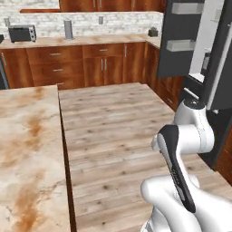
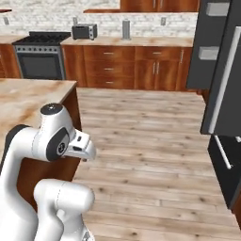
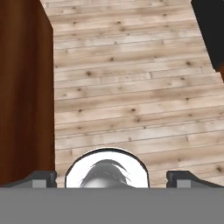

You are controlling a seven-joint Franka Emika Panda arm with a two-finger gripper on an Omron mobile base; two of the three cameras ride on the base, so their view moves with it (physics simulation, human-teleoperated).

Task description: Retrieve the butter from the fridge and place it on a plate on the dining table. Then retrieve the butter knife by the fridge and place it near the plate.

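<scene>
Butter: none to be seen; presumably somewhere in the fridge, whose door stands open at the right of the left base view, shelves pale and their contents too small to make out.
Dining table: marble top bare in the stretch visible; plate and butter knife not located.
Gripper: folded low, pointing down at the wood floor; fingertips well apart, nothing between them.
Risks, judged: the open fridge door stands well ahead of the arm, so an unfolding swing won't strike it; the small butter stick may be missed or knocked off its shelf; the table's wood base flanks the hand closely.
</scene>
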